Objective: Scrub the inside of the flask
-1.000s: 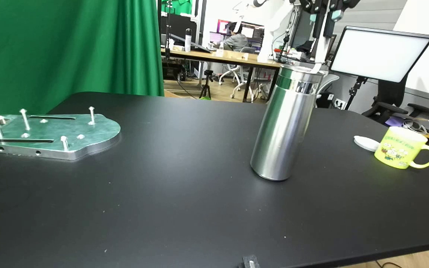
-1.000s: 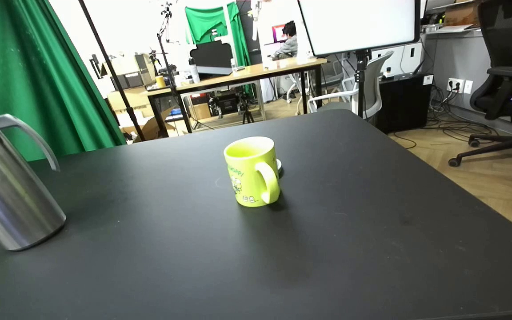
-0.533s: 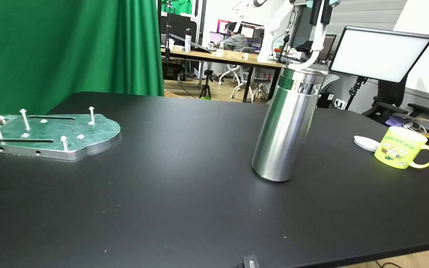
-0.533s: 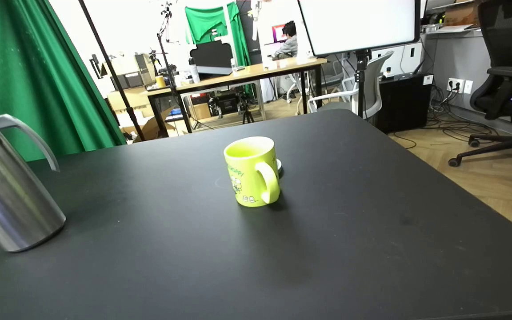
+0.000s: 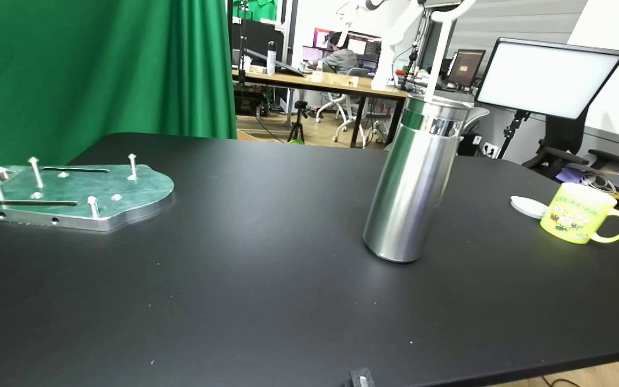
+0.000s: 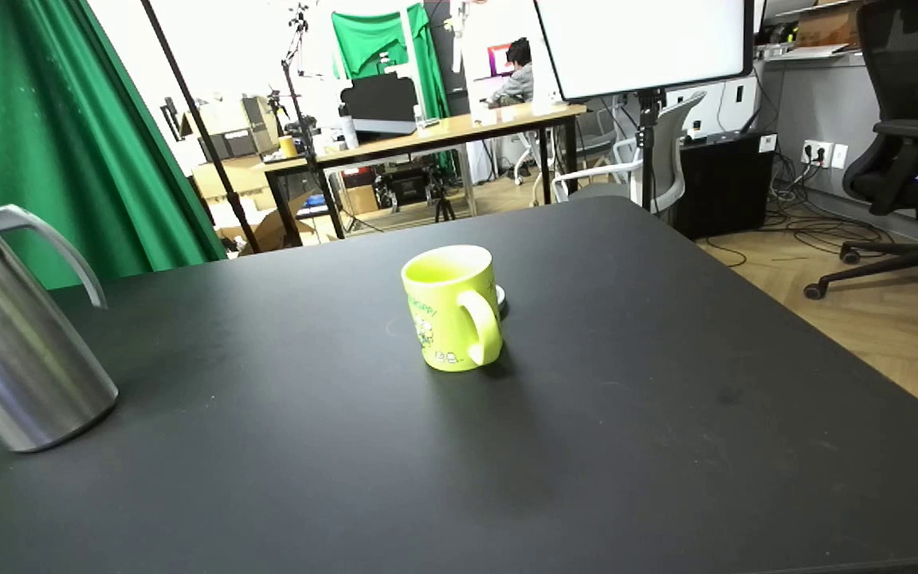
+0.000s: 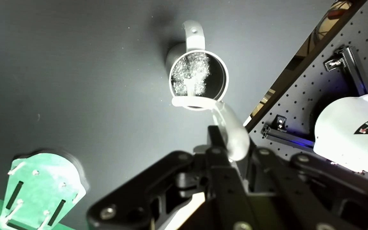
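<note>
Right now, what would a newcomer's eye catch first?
Probably the flask, tall and shiny on the black table, with a white brush reaching into its mouth. Next, the mug, bright yellow-green, right of the flask in both exterior views. Low in the wrist view, the tool grips the brush's bent handle.

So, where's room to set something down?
Bare tabletop lies between the green plate and the flask, and between flask and mug. Crowded: the flask's mouth, with a white brush in it, and where mug and white disc sit close.
</note>
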`<state>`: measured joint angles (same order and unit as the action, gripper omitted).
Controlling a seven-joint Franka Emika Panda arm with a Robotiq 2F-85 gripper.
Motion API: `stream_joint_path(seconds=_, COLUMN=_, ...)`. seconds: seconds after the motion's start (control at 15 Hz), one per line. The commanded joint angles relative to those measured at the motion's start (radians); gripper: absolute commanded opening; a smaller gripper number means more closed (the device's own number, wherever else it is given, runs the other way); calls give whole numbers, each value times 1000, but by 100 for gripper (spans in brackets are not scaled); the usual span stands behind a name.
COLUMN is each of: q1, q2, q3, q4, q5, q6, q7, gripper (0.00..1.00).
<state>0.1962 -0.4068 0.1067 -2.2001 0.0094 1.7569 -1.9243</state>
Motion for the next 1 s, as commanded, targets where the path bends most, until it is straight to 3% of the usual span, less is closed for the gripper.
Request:
stream_joint_path(seconds=0.0, q1=-1, q2=42, q3=-33, q4=-58, q5=10, q6=70, q7=12, gripper=4)
stream_joint_path(seconds=0.27, q1=-24, q2=153, q3=-56, q4=-122, q5=16, q6=171, q7=21, gripper=4)
stream_joint_path(seconds=0.4, q1=-34, q2=190, q3=-50, q4=-113, q5=0, q6=167, q7=34, gripper=4)
stream_joint_path(seconds=0.93, q1=-9, q2=63, q3=9, q4=64, q5=-77, q6=-75, q7=45, gripper=4)
